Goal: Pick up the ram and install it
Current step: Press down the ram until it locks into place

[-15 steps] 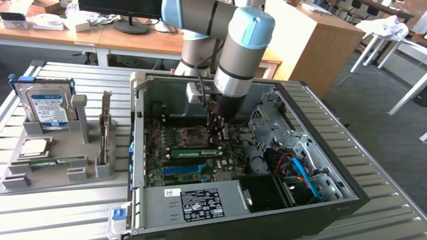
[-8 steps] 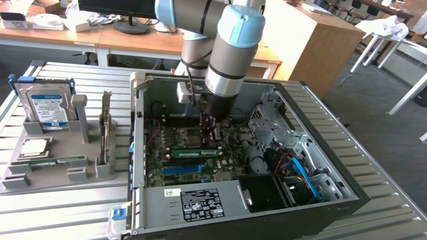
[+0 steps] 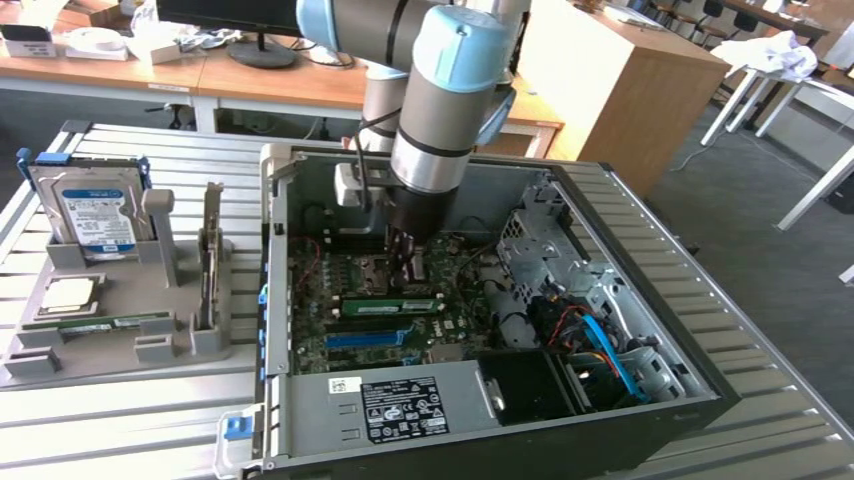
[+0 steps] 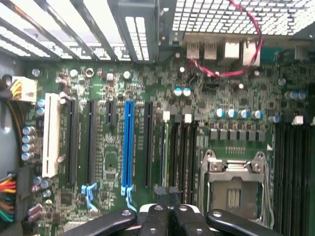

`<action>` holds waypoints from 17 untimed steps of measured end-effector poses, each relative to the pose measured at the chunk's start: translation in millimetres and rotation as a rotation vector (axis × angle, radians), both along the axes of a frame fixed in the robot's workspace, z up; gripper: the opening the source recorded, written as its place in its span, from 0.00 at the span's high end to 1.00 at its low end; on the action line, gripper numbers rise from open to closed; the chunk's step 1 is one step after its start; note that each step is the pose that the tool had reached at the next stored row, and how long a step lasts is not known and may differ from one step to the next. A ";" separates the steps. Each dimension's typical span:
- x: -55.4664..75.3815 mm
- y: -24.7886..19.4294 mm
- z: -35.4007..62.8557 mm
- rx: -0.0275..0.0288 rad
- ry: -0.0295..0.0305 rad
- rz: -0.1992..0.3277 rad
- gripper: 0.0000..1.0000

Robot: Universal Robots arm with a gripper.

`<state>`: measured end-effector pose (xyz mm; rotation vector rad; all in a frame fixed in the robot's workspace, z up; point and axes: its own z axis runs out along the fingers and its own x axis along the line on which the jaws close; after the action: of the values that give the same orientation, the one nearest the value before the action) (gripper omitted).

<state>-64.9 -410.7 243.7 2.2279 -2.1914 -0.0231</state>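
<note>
Ram (image 3: 390,305) looks to be sitting in a slot on the motherboard inside the open case (image 3: 667,290). It's the slim green stick standing on edge just beside the blue slot (image 3: 367,338), on the far side of it in the exterior view. In the wrist view I think it's the thin strip seen edge-on (image 4: 164,157) in the bank of dark slots between the blue slot (image 4: 129,142) and the CPU socket (image 4: 234,189), though it's hard to be sure from that angle.

The gripper (image 3: 407,268) hangs straight down into the case over the board, close to the ram. Whether it's touching the stick, I can't tell. Its fingers are pinched fully together, and in the wrist view (image 4: 169,211) they meet with no gap and nothing green between them, so it isn't carrying anything. My guess is they're shut like that to make one blunt tip for pushing a stick down into its slot, and the arm comes in vertical so the push goes straight along the slot.

Over on the exterior view's left, the grey tray (image 3: 80,360) has a hard drive (image 3: 91,215) standing up in it and another green stick (image 3: 100,322) lying flat. It holds the parts apart, so each is easy to grab.
</note>
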 end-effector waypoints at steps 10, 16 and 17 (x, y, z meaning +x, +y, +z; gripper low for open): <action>-7.2 -0.1 0.0 0.0000 0.0000 0.000 0.90; -7.7 -0.8 0.0 -0.0001 0.0000 0.000 0.90; -7.7 -0.8 0.0 -0.0001 0.0000 0.000 0.90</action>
<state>-72.6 -411.5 243.7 2.2279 -2.1914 -0.0230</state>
